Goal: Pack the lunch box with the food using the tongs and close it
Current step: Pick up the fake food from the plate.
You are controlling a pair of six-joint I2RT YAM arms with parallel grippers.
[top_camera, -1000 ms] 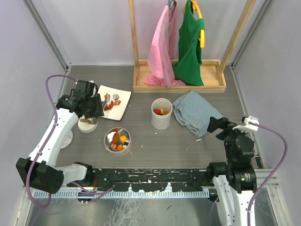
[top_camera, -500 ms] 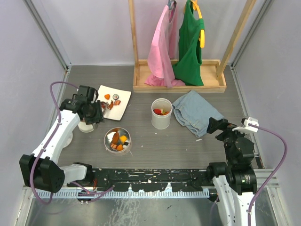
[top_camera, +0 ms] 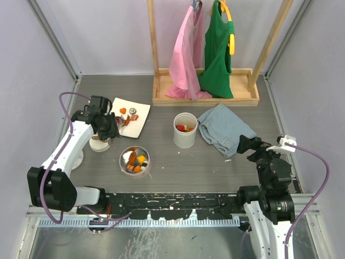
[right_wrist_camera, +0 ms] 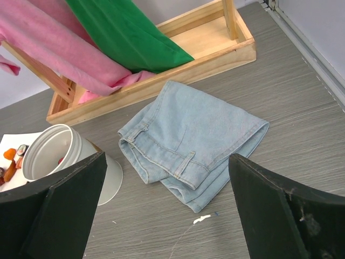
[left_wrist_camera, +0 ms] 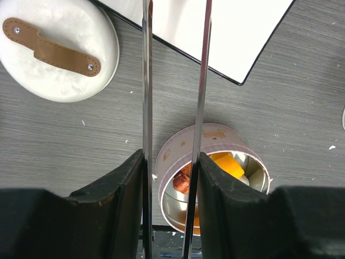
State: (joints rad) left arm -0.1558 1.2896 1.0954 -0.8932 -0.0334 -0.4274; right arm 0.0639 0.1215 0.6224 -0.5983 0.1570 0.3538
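Far left, the lid (left_wrist_camera: 56,48), white with a brown strap handle, lies flat on the desk (top_camera: 178,162), off the box. Above it the left gripper (left_wrist_camera: 170,172) is clenched on the tongs (left_wrist_camera: 145,91), 1 finger pressing each thin arm from outside, so the 2 arms run almost parallel toward the plate (top_camera: 141,110). The tips are cut off in the wrist view, so I can't tell if they've pinched anything.

The food (top_camera: 128,114) that isn't packed yet sits on that plate. The lunch box (left_wrist_camera: 215,135), a round tin, stands open just on the near side of the plate with orange and brown pieces already inside.

My guess is those bits are light and a bit slick, and the tongs are springy metal. So squeeze gently, or a piece pops out. I'd take the sausage stick across its middle.

Further right there's a white cup (top_camera: 184,139) and folded jeans (right_wrist_camera: 188,135), with a wooden rack (top_camera: 205,100) of clothes behind them. The right gripper (right_wrist_camera: 170,210) hangs spread wide, holding nothing.
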